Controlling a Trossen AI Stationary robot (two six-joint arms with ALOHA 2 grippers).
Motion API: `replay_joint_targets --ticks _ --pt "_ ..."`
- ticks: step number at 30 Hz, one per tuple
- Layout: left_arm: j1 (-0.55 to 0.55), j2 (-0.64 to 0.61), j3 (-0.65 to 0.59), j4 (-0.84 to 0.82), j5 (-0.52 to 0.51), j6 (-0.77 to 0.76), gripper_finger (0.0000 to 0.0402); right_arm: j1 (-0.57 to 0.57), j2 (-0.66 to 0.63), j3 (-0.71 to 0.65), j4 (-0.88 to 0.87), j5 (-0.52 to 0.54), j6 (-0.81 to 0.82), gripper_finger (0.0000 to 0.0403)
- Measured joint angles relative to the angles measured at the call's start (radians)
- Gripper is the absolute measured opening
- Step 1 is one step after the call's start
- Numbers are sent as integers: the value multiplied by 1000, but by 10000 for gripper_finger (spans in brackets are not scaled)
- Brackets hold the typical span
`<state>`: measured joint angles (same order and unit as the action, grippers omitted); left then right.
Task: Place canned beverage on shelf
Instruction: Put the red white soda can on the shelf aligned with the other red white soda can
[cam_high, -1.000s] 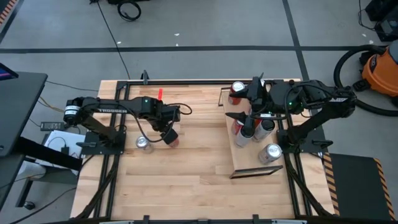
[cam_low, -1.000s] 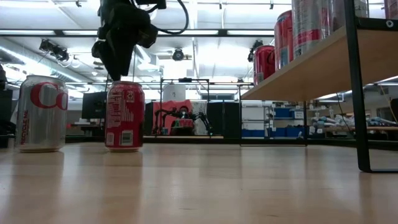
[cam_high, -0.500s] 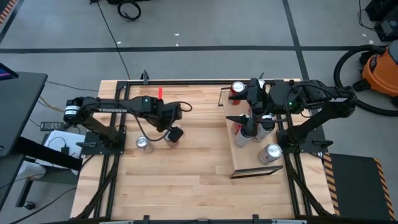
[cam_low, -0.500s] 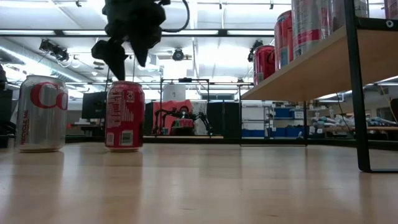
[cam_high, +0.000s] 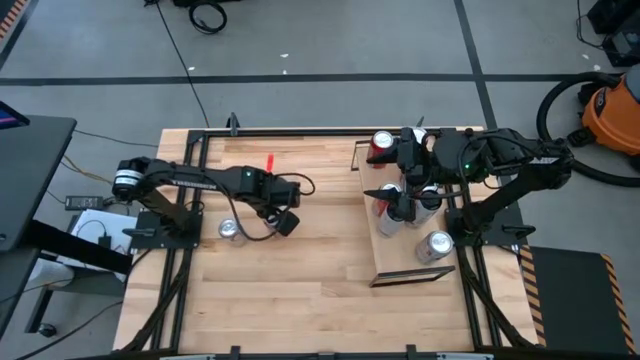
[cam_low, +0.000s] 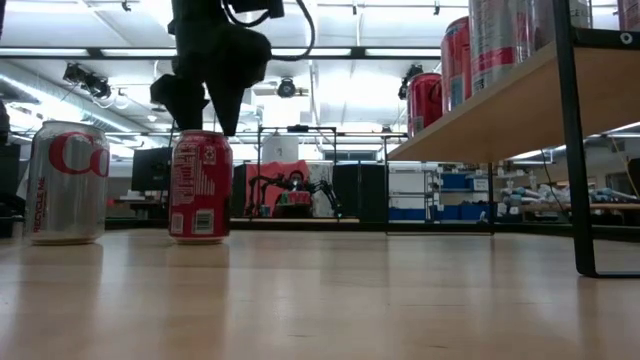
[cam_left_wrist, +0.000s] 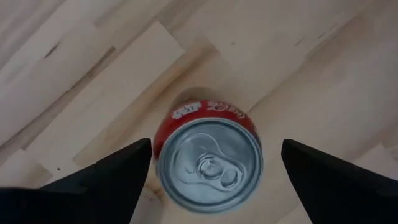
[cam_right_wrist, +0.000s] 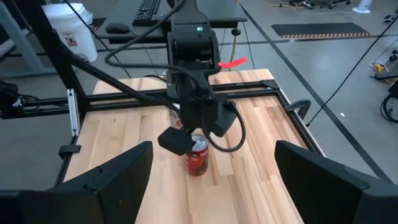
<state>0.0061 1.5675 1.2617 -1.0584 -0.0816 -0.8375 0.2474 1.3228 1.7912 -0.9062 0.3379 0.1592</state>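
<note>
**Left tool wide over red can; two cans on counter, at least five seen on shelf**

Counter (cam_high: 300, 290): the front planks carry nothing.

The shelf (cam_high: 400, 262) stands on the counter's right side, raised on dark end frames, with one short end toward the front.

Can tops counted on the shelf from above: at least 5.
- Nearest is a silver can (cam_high: 437, 245), alone.
- Next come a red one (cam_high: 384, 207) and two silver ones (cam_high: 428, 201), side by side and partly under the right arm.
- Farthest is a red one (cam_high: 381, 145) at the back end.
- The arm may hide more, cannot tell.

The right tool (cam_high: 398, 196) hangs above the mid-shelf cans. Its fingers are spread and nothing is between them.

Cans on the counter, left half: 2, both upright and near each other but not touching.
- Silver can (cam_low: 67, 182), on the outer left.
- Red can (cam_low: 200, 186), just beside it toward the centre.

The left tool (cam_low: 205, 112) points down directly over the red can. Its fingers are spread wide and the tips sit just above the can's top, straddling it without gripping. The wrist view looks straight down on the lid between the two fingers.

A small red piece is fixed to the left arm.

Beyond the counter are grey floor, cables and an orange vacuum (cam_high: 612, 112).
</note>
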Motion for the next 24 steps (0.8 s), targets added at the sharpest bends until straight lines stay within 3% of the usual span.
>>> replay_joint_targets --ticks 7,15,24 --pt "3 72 0 -11 -5 14 369 0 0 0 0 0 2 348" --pt "4 169 -1 -1 58 22 352 0 0 0 -2 0 0 348" --pt "4 177 0 45 69 115 309 0 0 0 -2 -4 -2 348"
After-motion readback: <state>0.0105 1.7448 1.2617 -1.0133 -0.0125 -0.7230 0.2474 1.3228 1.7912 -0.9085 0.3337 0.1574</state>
